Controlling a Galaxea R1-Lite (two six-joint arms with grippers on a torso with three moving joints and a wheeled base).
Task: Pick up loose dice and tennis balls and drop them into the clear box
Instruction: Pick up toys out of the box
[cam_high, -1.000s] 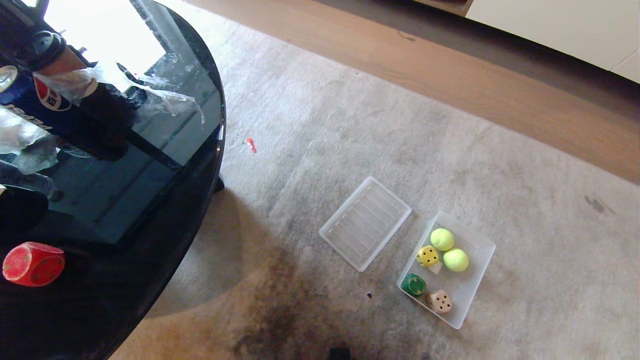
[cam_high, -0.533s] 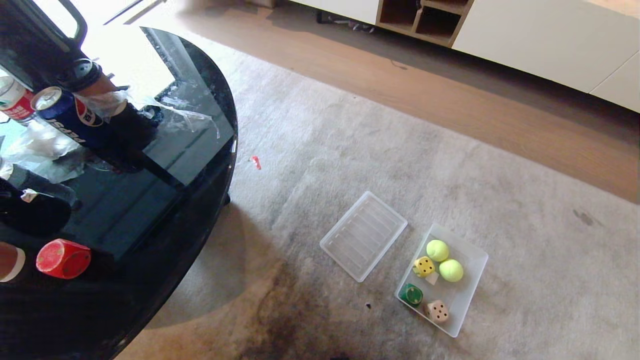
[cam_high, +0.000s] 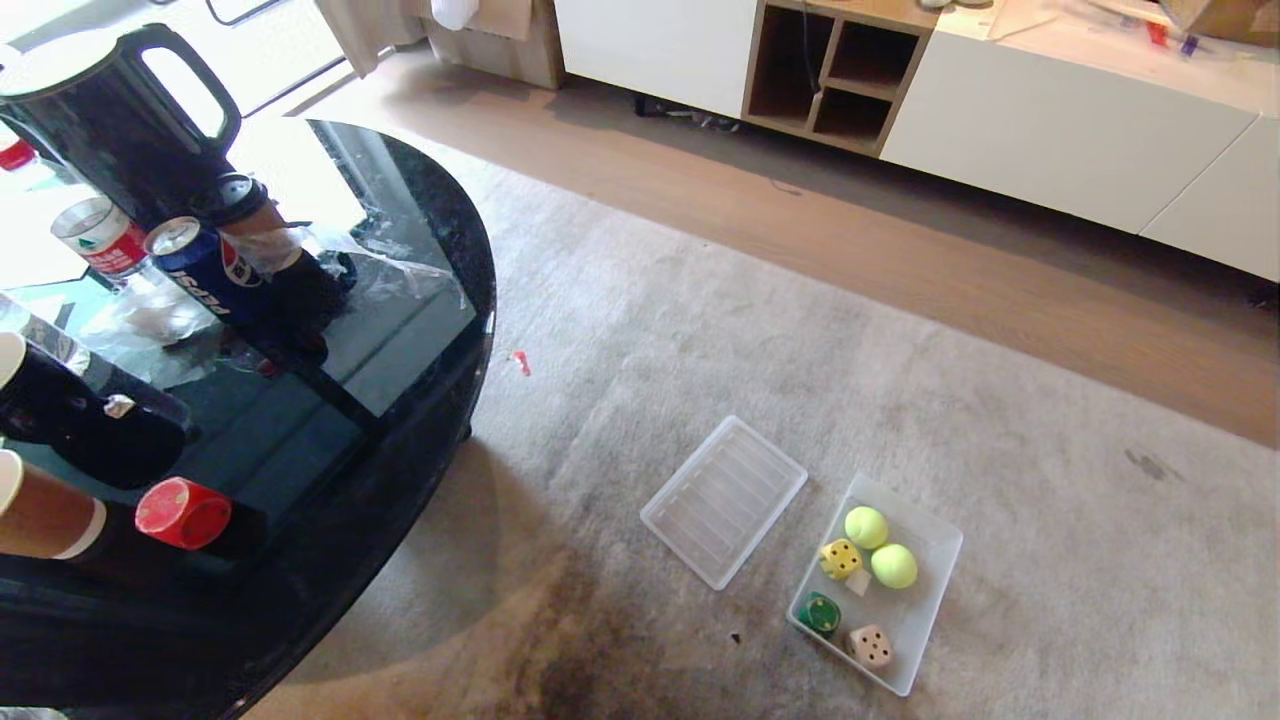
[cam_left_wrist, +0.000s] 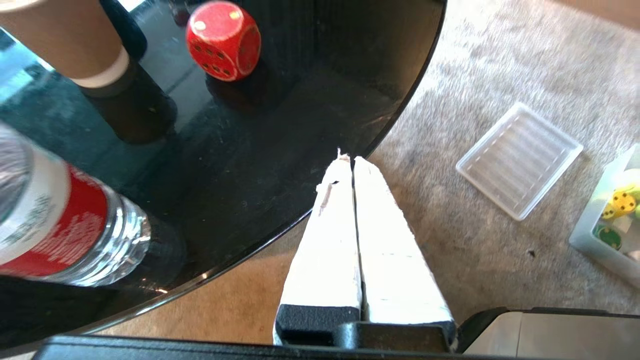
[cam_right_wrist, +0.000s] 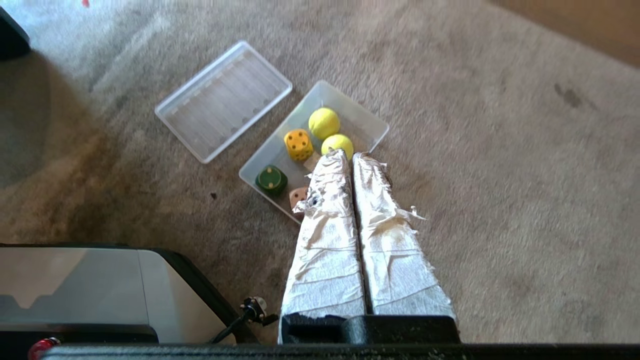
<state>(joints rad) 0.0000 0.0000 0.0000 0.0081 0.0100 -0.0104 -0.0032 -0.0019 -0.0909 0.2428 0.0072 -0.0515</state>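
A big grey carpet (cam_high: 760, 340) covers the floor in front of me. On my left stands a round black table (cam_high: 400, 440) with a shiny top. Far away runs a long white cabinet (cam_high: 1050, 130).

On the far part of the table is a black kettle (cam_high: 110, 110). Near it stands a blue can (cam_high: 205, 270) that says Pepsi, and a bottle (cam_high: 100, 235) with a red label whose words I cannot read. A brown paper cup (cam_high: 35, 515) stands at the near left edge.

On the carpet to my right lies the flat ribbed lid (cam_high: 722, 500). Just to its right is the clear box (cam_high: 925, 600). In the box are two tennis balls (cam_high: 866, 527) at the far end, touching each other. The yellow die (cam_high: 841, 559) sits beside them. The green die (cam_high: 820, 613) and the tan die (cam_high: 870, 646) sit at the near end.

The red die (cam_high: 183, 513) is not in the box. It sits on the table, beside the paper cup.

My left gripper (cam_left_wrist: 352, 161) hangs over the table's edge with its fingers pressed together, holding nothing. My right gripper (cam_right_wrist: 349, 156) hangs above the box, also closed and holding nothing.
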